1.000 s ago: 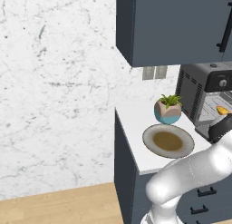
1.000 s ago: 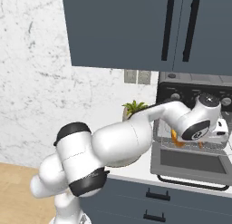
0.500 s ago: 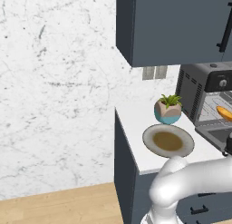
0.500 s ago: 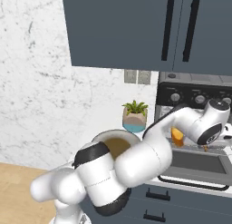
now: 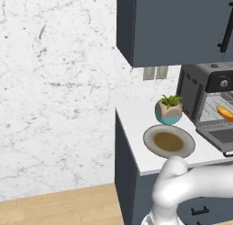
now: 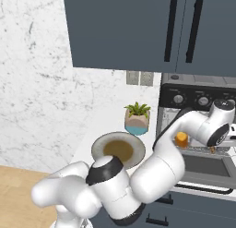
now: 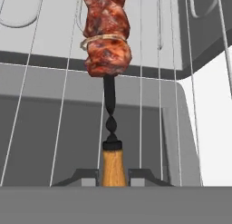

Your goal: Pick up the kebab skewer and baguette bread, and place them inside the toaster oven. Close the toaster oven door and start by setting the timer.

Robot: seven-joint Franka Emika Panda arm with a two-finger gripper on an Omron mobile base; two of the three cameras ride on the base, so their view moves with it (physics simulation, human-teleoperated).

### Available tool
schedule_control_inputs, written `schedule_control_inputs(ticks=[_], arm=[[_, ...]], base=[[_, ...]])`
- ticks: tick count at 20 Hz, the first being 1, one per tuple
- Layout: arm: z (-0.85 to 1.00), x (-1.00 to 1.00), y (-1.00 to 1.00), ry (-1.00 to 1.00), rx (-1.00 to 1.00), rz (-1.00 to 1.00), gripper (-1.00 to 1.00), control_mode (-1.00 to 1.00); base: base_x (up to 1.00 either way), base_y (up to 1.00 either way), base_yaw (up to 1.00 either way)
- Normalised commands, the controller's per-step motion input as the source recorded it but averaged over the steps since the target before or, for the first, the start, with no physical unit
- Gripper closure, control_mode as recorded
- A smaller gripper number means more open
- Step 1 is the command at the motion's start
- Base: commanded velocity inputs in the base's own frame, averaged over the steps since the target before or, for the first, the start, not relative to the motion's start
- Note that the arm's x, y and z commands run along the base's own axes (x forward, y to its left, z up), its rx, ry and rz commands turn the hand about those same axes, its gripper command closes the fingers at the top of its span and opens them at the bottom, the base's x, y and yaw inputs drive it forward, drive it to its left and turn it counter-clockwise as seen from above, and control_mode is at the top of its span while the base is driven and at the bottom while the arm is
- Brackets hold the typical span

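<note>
The toaster oven (image 5: pixel 200 94) stands at the counter's right end with its door (image 5: pixel 223 137) dropped open. The baguette bread (image 5: pixel 225 112) lies on the wire rack inside, and its orange end (image 6: pixel 181 139) shows past my arm. My gripper (image 6: pixel 213 147) reaches into the oven (image 6: pixel 193 100) mouth over the open door. In the hand view my gripper (image 7: pixel 113 175) is shut on the wooden handle of the kebab skewer (image 7: pixel 106 35). The skewer's reddish-brown chunks stretch away from the fingertips (image 7: pixel 79 175) over the rack wires.
A round plate (image 5: pixel 184 149) with a brown centre sits on the white counter left of the oven, seen also as the plate (image 6: pixel 99 146). A potted plant (image 5: pixel 168 109) stands behind it, near the oven's vented side. Dark cabinets hang overhead.
The hand has moved right across the oven opening. The arm has dropped lower in the left base view, uncovering the baguette on the rack.
</note>
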Motion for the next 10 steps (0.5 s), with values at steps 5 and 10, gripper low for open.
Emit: schedule_control_inputs(ticks=[5,10], arm=[[-0.07,0.02,-0.15,0.00,-0.05,0.00,1.00,-1.00],[-0.21,0.00,0.00,0.00,-0.03,0.01,1.00,-1.00]], base=[[0.00,0.00,0.00],[0.00,0.00,0.00]])
